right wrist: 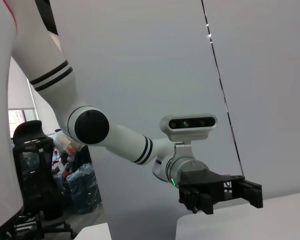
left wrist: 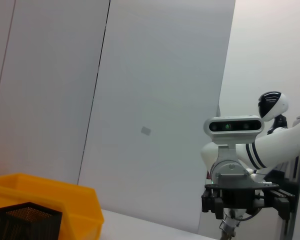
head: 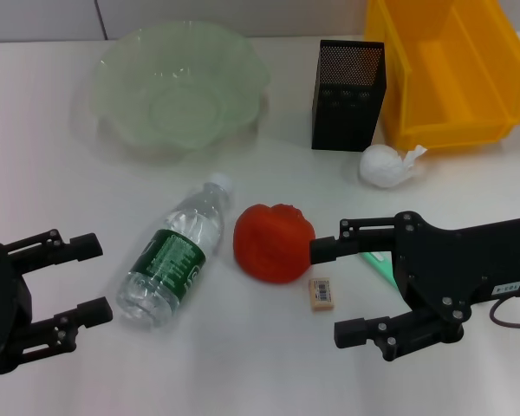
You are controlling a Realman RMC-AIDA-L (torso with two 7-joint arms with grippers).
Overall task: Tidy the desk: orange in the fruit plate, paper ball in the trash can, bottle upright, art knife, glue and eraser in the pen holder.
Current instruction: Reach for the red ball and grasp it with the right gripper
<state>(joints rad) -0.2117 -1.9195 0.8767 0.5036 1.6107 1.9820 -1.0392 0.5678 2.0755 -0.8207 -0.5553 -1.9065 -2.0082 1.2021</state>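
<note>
The orange (head: 273,243) lies mid-table beside the bottle (head: 175,251), which lies on its side with its cap toward the fruit plate (head: 178,87). The eraser (head: 321,293) lies just right of the orange. The paper ball (head: 386,165) sits in front of the trash can (head: 446,69), next to the pen holder (head: 347,82). My right gripper (head: 328,293) is open, with its fingers high above the table. My left gripper (head: 99,277) is open and empty, left of the bottle. A thin green item (head: 377,264) is mostly hidden behind the right gripper.
The left wrist view shows the trash can (left wrist: 55,205), the pen holder (left wrist: 25,222) and the right arm's gripper (left wrist: 245,197) farther off. The right wrist view shows the left arm's gripper (right wrist: 220,192) against a grey wall.
</note>
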